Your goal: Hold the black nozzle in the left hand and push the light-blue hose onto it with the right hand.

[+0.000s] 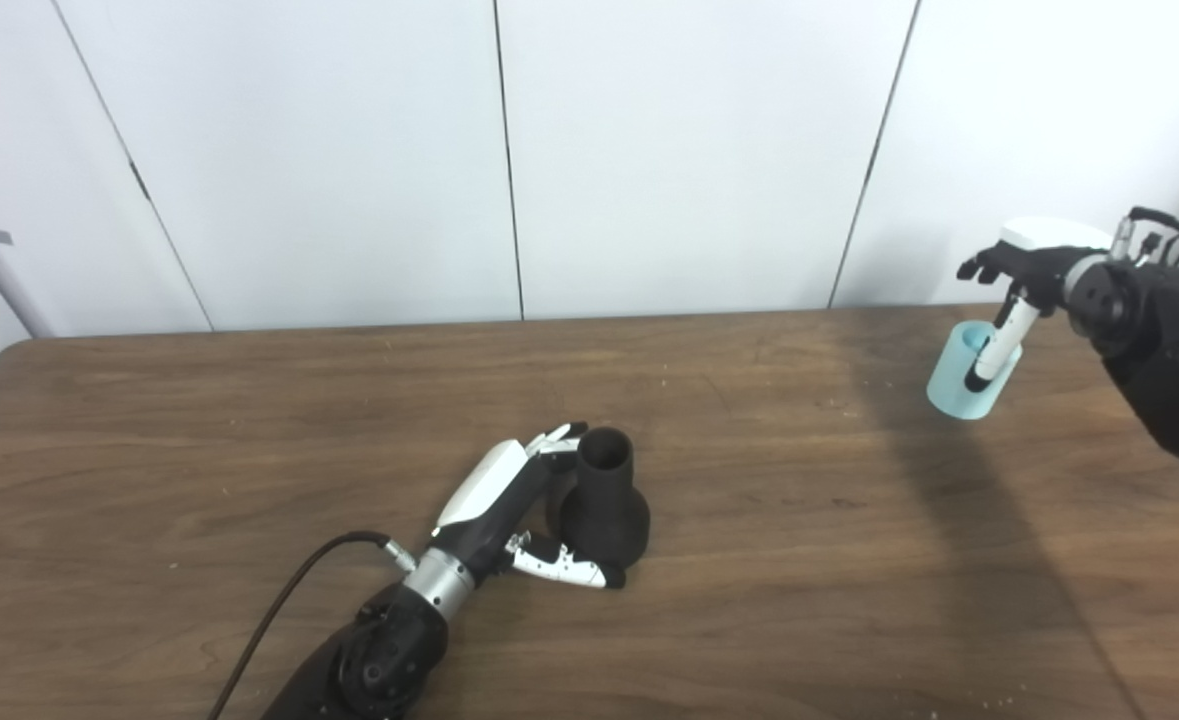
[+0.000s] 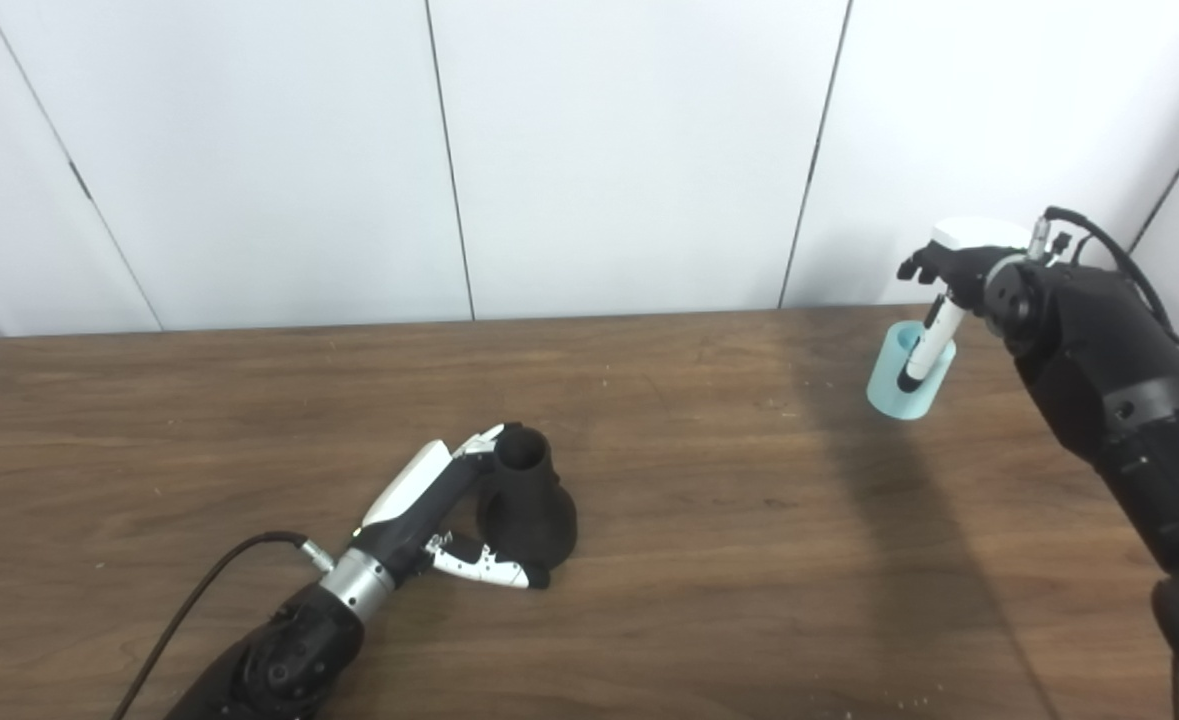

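Note:
The black nozzle (image 1: 604, 505) stands upright on the wooden table (image 1: 249, 420), wide base down and opening up. My left hand (image 1: 509, 495) lies against its left side. The fingers (image 1: 557, 438) reach straight along the neck and the thumb (image 1: 564, 570) lies in front of the base, not curled tight. At the far right, my right hand (image 1: 1024, 270) is open over the short light-blue hose (image 1: 969, 372), one finger down its front, and the hose stands on the table, its open end facing up.
A black cable (image 1: 279, 610) runs from the left wrist toward the table's front edge. White wall panels (image 1: 509, 150) stand behind the table's far edge. The right forearm (image 1: 1169, 360) casts a dark shadow band across the table's right part.

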Controlling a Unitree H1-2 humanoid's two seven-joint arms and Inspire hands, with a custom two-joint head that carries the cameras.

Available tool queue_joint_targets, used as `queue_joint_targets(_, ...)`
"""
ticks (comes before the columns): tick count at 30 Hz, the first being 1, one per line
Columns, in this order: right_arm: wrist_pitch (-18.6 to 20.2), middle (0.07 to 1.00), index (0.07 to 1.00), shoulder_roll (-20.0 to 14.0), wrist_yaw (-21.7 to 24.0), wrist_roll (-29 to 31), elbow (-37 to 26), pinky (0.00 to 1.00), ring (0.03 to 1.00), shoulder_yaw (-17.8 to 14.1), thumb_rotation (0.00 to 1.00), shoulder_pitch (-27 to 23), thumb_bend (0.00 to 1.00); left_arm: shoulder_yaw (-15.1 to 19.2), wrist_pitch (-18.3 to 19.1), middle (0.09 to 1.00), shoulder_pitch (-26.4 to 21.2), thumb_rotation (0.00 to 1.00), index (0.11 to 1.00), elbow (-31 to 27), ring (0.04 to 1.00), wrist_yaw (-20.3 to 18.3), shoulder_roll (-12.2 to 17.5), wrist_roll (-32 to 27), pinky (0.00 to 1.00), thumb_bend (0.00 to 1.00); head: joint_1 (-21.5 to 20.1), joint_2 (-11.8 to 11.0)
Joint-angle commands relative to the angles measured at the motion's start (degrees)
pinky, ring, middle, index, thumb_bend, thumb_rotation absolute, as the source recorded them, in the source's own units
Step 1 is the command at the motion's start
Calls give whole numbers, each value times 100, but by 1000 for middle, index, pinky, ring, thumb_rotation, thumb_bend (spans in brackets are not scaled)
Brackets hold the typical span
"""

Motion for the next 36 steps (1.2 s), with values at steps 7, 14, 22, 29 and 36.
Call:
queue_joint_targets(7,-43,858,861,-234,44,-254,-136,559,733,170,127,-506,930,-334,41,821,977,84,483,704,967,-72,-196,297,1000,502,-6,17)
queue_joint_targets(14,-196,835,854,-270,79,-372,-160,673,741,271,121,-484,931,-327,46,821,988,84,483,684,966,-80,-189,299,1000,502,4,39)
queue_joint_targets(22,-363,858,852,-226,46,-416,56,643,774,331,139,-486,950,-322,77,820,986,84,483,642,966,-94,-182,301,1000,502,15,63)
queue_joint_targets(29,-488,843,841,-237,120,-454,-11,633,772,406,111,-426,942,-320,76,820,995,84,483,639,966,-97,-176,311,1000,502,21,67)
queue_joint_targets(36,-632,660,769,-215,-96,-434,22,448,547,348,109,-384,919,-318,98,820,998,83,483,610,966,-109,-175,320,1000,502,13,86)
